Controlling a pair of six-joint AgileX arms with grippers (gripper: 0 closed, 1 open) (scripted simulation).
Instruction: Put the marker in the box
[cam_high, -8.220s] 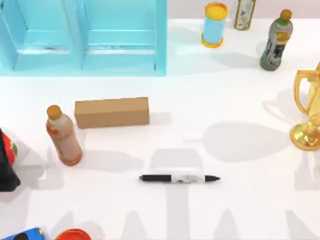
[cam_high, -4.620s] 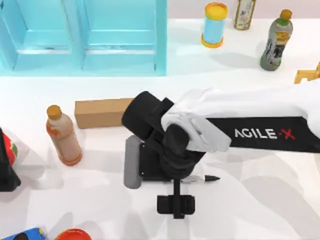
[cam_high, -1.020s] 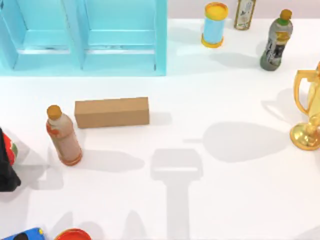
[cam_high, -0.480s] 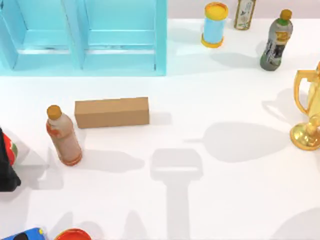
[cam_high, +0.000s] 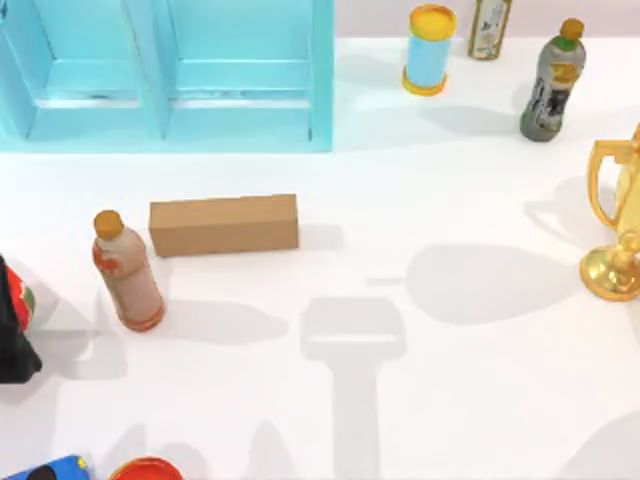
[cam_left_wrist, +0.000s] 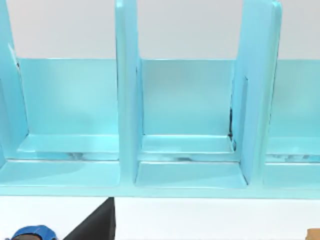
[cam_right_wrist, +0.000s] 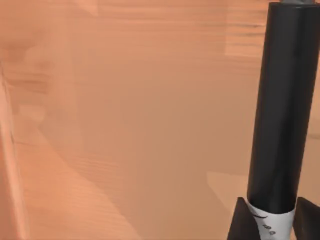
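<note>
The marker stands up black and thick in the right wrist view, with its white label band at the bottom. My right gripper is shut on it, a dark fingertip on each side of the band. Behind it is an orange-brown, wood-grained surface; I cannot tell what it is. The box is a long brown carton lying left of the table's middle in the top view. The left wrist view faces the blue shelf unit.
A blue shelf unit fills the back left. An orange-capped bottle stands left of the box, a black object at the left edge. A blue can, a dark bottle and a gold trophy stand at the right.
The marker lay on the table in front of the box, then my right arm reached over it. Now the marker is off the table and the arm has left the top view.
</note>
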